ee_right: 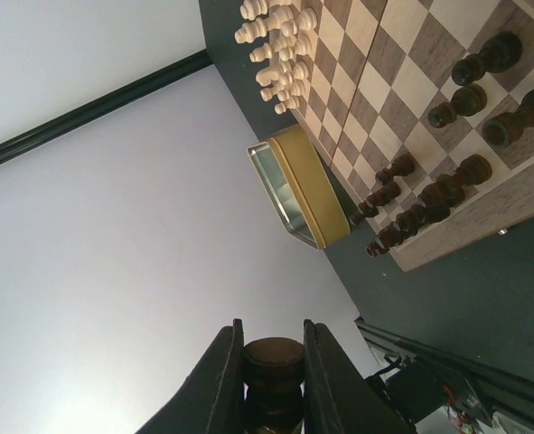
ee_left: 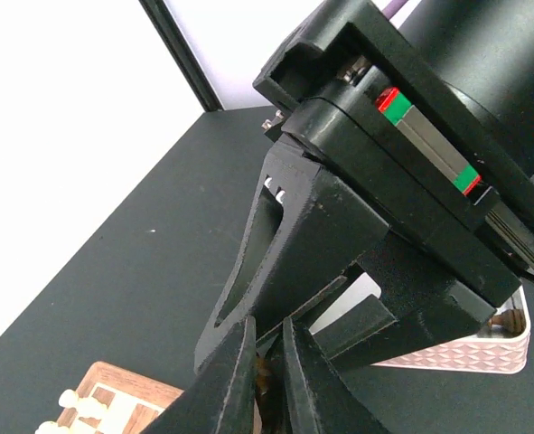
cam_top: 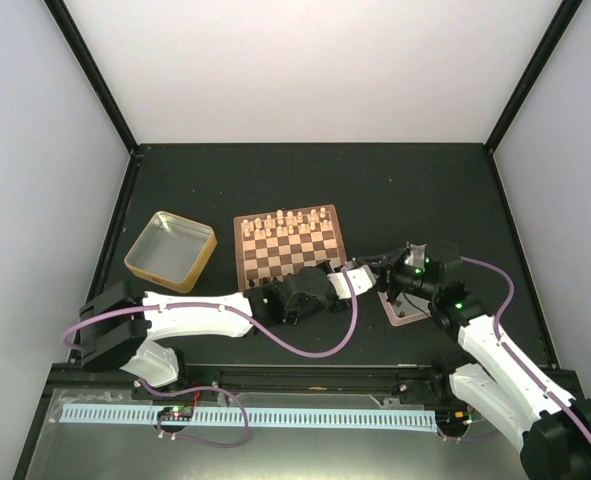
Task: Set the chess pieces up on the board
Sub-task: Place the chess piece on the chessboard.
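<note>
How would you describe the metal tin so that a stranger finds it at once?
Start at the wooden chessboard in the middle of the dark table. Just to its left, apart from it, lies the tin. Unlike the flat board and the pink-rimmed tray on the other side, it has yellow walls, rounded corners and a silvery inside.

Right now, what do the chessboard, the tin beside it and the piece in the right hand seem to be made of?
Chessboard: looks like wood with a matte finish, with grain visible in the tan and brown squares.
Tin: probably metal, shiny silver inside with a yellow-coated wall.
Piece in the right hand: apparently turned wood, dark brown and slightly glossy.
</note>
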You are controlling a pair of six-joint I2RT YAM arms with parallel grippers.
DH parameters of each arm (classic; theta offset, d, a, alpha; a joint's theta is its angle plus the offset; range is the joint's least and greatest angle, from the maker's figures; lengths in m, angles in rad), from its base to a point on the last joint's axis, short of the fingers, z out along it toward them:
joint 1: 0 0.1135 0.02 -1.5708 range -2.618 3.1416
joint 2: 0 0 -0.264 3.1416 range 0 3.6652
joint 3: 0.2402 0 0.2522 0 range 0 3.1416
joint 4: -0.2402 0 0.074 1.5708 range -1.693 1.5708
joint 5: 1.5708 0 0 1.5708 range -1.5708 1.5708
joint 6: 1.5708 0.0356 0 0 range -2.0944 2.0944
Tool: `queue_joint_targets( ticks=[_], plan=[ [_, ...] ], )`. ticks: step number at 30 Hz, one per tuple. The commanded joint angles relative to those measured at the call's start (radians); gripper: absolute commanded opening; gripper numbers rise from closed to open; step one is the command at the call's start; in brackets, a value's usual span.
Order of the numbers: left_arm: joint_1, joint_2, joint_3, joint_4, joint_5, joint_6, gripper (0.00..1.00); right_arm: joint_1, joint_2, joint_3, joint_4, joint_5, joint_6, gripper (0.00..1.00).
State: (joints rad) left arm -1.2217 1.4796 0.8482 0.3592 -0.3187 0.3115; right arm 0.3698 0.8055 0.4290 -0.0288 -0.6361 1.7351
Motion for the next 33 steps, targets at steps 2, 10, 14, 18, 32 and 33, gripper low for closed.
queue_joint_targets(
  ticks=[2,10,14,18,32,33],
  plan=[
    [-0.006,0.021,0.037,0.023,-0.029,0.026,0.13,0.008,-0.017,-0.017,0.046,-0.043,0.035,0.11],
    [-0.007,0.012,0.016,0.001,-0.029,0.018,0.21,0.008,-0.035,-0.042,0.102,-0.047,0.091,0.12],
    [-0.007,0.001,0.002,-0.003,-0.029,0.016,0.19,0.008,-0.043,-0.057,0.129,-0.042,0.118,0.11],
    [-0.007,-0.011,-0.007,-0.019,-0.031,0.014,0.16,0.008,-0.05,-0.061,0.127,-0.033,0.121,0.11],
    [-0.007,-0.012,-0.019,-0.052,-0.049,0.039,0.17,0.008,-0.051,-0.052,0.137,-0.046,0.129,0.11],
    [-0.007,-0.011,-0.018,-0.052,-0.052,0.041,0.15,0.008,-0.05,-0.053,0.14,-0.048,0.13,0.11]
  ],
)
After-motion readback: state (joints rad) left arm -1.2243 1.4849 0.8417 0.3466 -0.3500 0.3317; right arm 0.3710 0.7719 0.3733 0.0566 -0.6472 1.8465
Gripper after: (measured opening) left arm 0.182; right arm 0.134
